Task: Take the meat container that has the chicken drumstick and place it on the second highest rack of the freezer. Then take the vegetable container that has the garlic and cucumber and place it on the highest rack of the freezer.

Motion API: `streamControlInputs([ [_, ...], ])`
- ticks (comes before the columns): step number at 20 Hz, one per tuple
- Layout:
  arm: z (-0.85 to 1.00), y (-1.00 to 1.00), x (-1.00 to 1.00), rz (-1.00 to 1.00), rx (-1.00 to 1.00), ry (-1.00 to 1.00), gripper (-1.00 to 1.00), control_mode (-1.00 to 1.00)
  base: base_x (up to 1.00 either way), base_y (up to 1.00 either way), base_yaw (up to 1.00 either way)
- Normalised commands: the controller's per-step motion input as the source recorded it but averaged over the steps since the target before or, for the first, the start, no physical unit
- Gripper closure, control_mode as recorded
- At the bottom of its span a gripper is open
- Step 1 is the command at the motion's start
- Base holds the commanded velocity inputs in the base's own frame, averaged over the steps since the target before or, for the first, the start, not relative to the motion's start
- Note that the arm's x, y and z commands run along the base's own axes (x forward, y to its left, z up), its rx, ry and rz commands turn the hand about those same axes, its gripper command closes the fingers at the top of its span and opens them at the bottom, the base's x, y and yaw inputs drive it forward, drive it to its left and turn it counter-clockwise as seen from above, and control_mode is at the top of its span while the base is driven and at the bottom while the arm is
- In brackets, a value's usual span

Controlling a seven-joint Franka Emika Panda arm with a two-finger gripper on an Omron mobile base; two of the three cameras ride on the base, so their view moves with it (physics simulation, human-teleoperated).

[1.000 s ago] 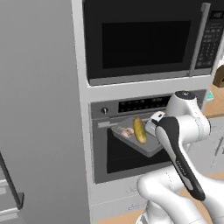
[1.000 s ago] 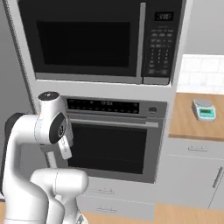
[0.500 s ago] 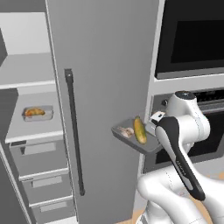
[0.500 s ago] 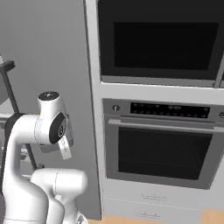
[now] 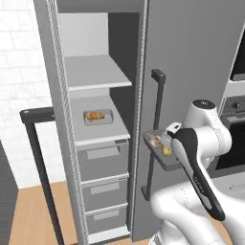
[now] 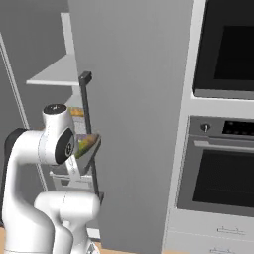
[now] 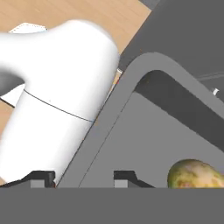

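Step two looks underway: end effector (image 7: 83,175) grasping the vegetable tray (image 5: 165,152) beside the freezer (image 5: 95,119), which next needs lifting onto the bare top shelf (image 5: 95,72).

Open freezer (image 5: 95,28) to the left, ovens to the right.
The meat container (image 5: 98,116) with the chicken drumstick (image 5: 95,115) sits on the lower rack (image 5: 103,130), under the highest rack (image 5: 93,72); the vegetable container (image 5: 162,152) is held before the closed fridge door (image 5: 191,72), beside its handle (image 5: 154,139).
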Motion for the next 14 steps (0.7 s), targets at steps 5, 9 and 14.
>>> streamControlInputs([
  [5, 0.0, 0.0, 0.0, 0.0, 0.0, 0.0, 1.0, 1.0, 0.02, 0.57, 0.0],
  [9, 0.0, 0.0, 0.0, 0.0, 0.0, 0.0, 1.0, 1.0, 0.0, 0.46, 0.0],
  [14, 0.0, 0.0, 0.0, 0.0, 0.0, 0.0, 1.0, 1.0, 0.02, 0.45, 0.0],
])
